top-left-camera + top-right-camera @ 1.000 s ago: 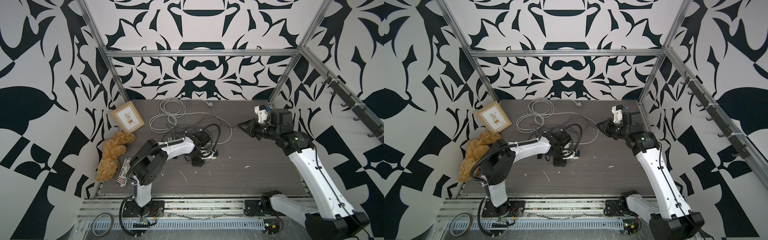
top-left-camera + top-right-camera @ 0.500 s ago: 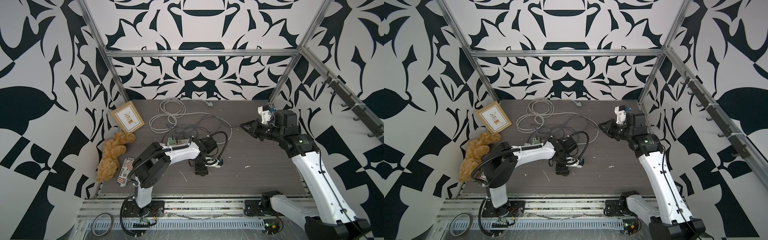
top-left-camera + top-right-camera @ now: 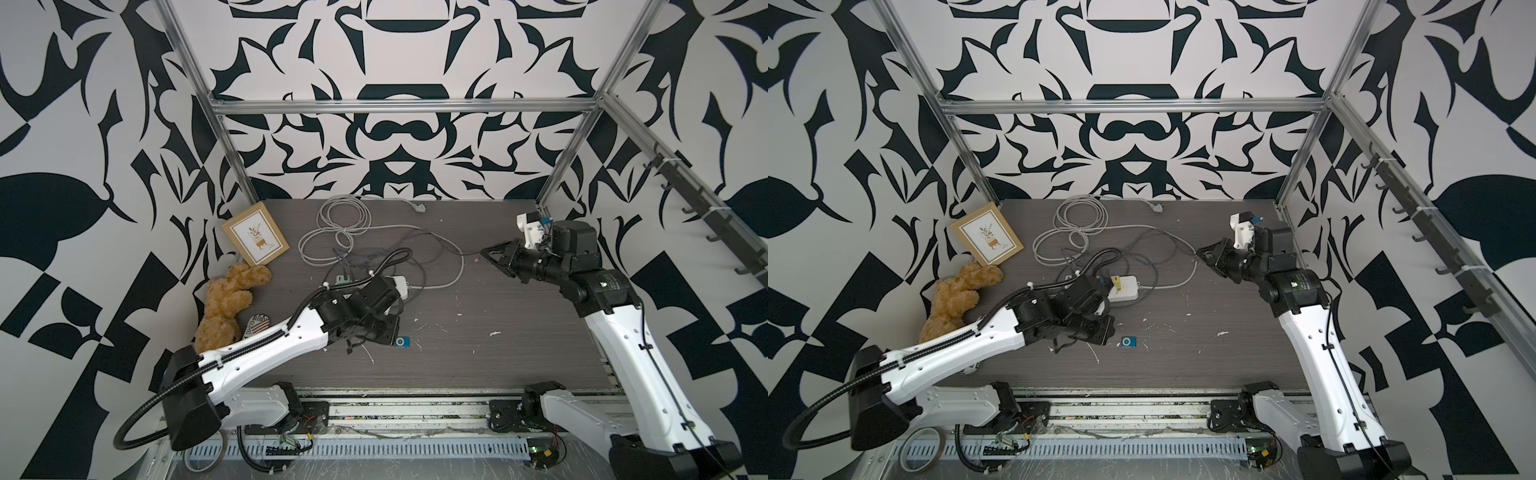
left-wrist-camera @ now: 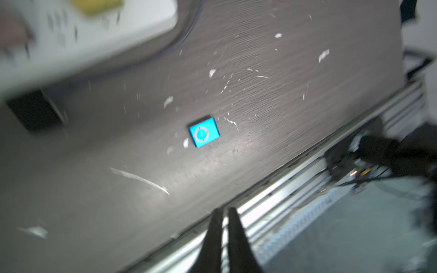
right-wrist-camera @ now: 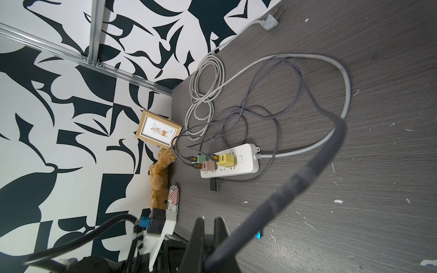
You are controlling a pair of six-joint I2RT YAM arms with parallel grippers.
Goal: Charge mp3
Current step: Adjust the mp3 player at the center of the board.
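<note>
Left arm has risen and turned near the white power strip (image 3: 1126,289), and its fingers, which stood wider a moment ago, have come together. The left hand (image 4: 223,211) is now closed on nothing, its 2 fingers almost touching. The mp3 (image 3: 402,341) lies flat on the table, face up, with its pale ring showing. In both top views it sits just beside the tip of the left hand, on the side toward the right arm. In the left wrist view it lies straight ahead of the fingertips with bare table between, so they are not touching. It is nearly square, so no side looks much longer, but it is turned a little against the line of the fingers. The right hand (image 3: 484,252) is well apart at the far side, closed, and it looks pinched on the thin grey cable (image 5: 295,184). So the left hand is much nearer. I think it must open first and then come down over the mp3.
</note>
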